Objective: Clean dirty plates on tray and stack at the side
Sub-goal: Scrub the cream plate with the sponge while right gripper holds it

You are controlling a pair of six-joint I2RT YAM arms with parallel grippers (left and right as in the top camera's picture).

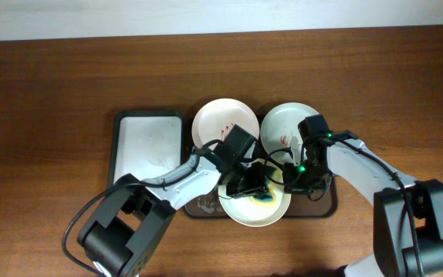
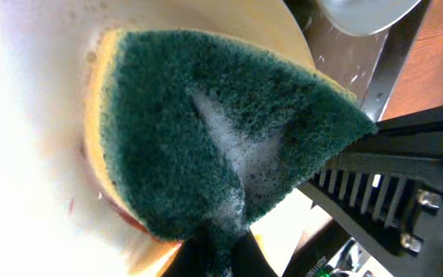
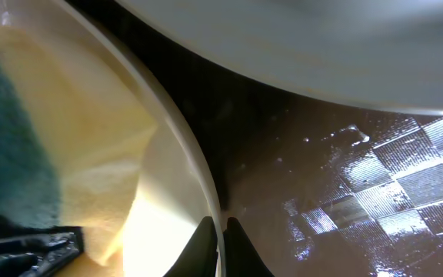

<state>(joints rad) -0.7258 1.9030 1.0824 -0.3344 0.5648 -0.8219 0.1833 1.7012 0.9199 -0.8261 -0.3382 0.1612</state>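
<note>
Three plates sit on the dark brown tray (image 1: 325, 206). A white plate (image 1: 212, 119) with a red smear is at the back left. A pale plate (image 1: 281, 123) is at the back right. The front plate (image 1: 246, 216) lies at the tray's front. My left gripper (image 1: 255, 188) is shut on a green and yellow sponge (image 2: 206, 131), foamy, pressed onto the front plate (image 2: 29, 115); a red smear (image 2: 125, 215) shows by the sponge edge. My right gripper (image 3: 219, 231) is shut on the front plate's rim (image 3: 187, 154), over the wet tray (image 3: 321, 200).
A smaller white-lined sponge tray (image 1: 149, 138) stands left of the plates. The back right plate rests on the tray just behind my right gripper. The wooden table (image 1: 52, 92) extends all around.
</note>
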